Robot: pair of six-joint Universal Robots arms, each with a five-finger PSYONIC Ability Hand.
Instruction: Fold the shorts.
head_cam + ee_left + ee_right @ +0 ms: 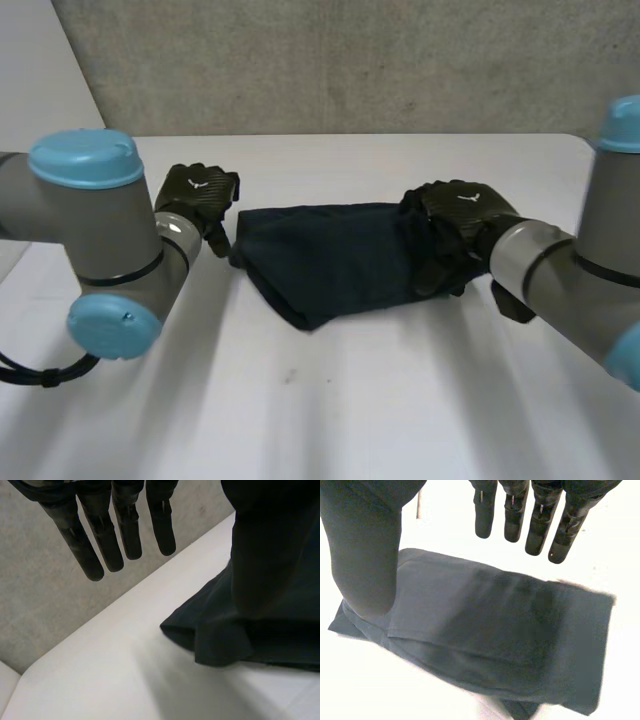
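Note:
The dark navy shorts [330, 262] lie folded into a long bundle across the middle of the white table [350, 400]. My left hand [200, 196] hangs just off the bundle's left end, touching nothing. In its wrist view its fingers [100, 545] are straight and spread, with the shorts' end [220, 640] beside them. My right hand [455, 228] is over the bundle's right end. Its wrist view has straight fingers [540, 525] and a thumb [365, 550] held apart above the layered shorts [495, 630], gripping nothing.
A grey concrete wall [330, 60] rises behind the table's far edge. Both grey arms reach in from the near corners. Bare white tabletop lies in front of the shorts and to either side.

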